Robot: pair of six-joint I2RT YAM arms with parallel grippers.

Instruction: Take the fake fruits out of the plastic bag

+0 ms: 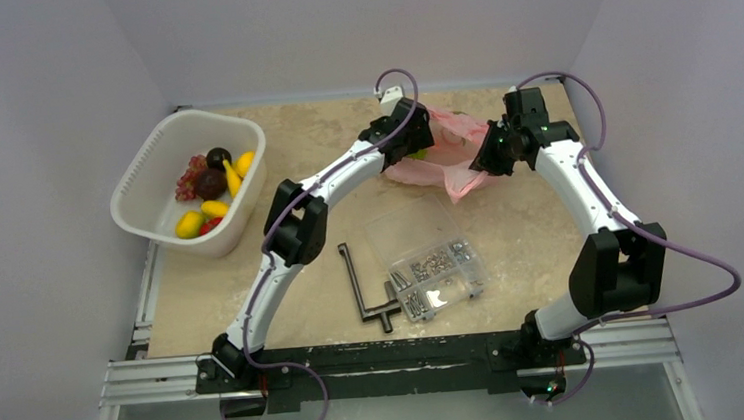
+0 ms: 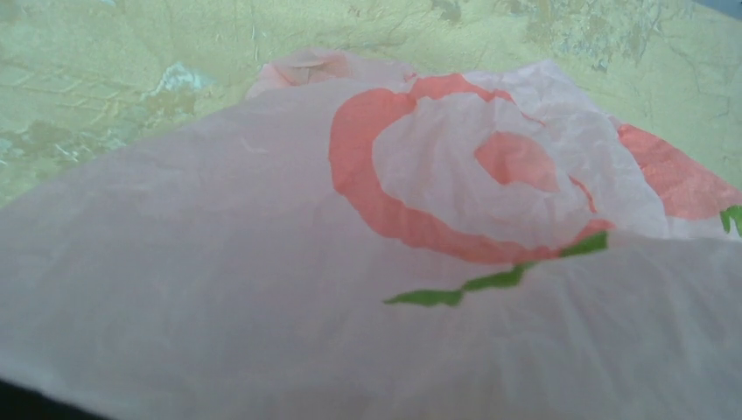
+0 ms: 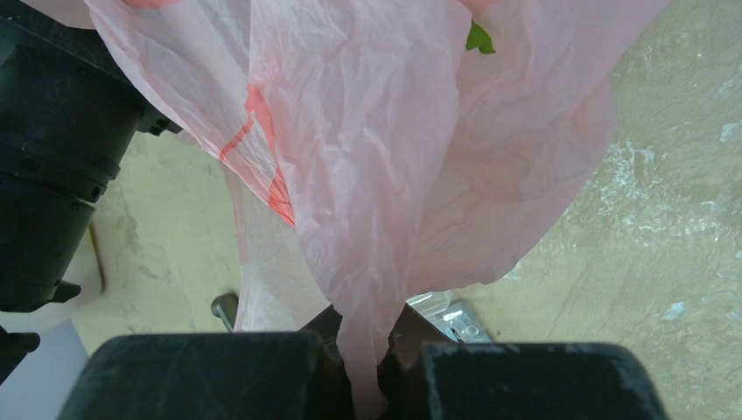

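Fake fruits (image 1: 214, 187) lie in the white basket (image 1: 141, 178) at the left of the desk (image 1: 541, 242). We count about eight pieces there: one grape bunch, two dark ones, one banana, three other yellow ones and one red, though the small ones are hard to tell apart.

One plastic bag (image 1: 452, 156) lies at the far middle of the desk, between our two arms. Our right end effector (image 3: 366, 363) is clamped on a gathered fold of its pink film. Our left end effector (image 1: 411, 139) sits at the bag's left edge. We cannot tell whether its fingers are apart or together, since its own camera shows only film. A green speck beside it could be a lime or the bag's print.

To do this step well, we judge, the right should hold the film raised and taut while the left goes in low at the mouth, closing on fruit rather than film.

One clear compartment box (image 1: 438, 270) and one black handle tool (image 1: 364, 289) lie nearer us.
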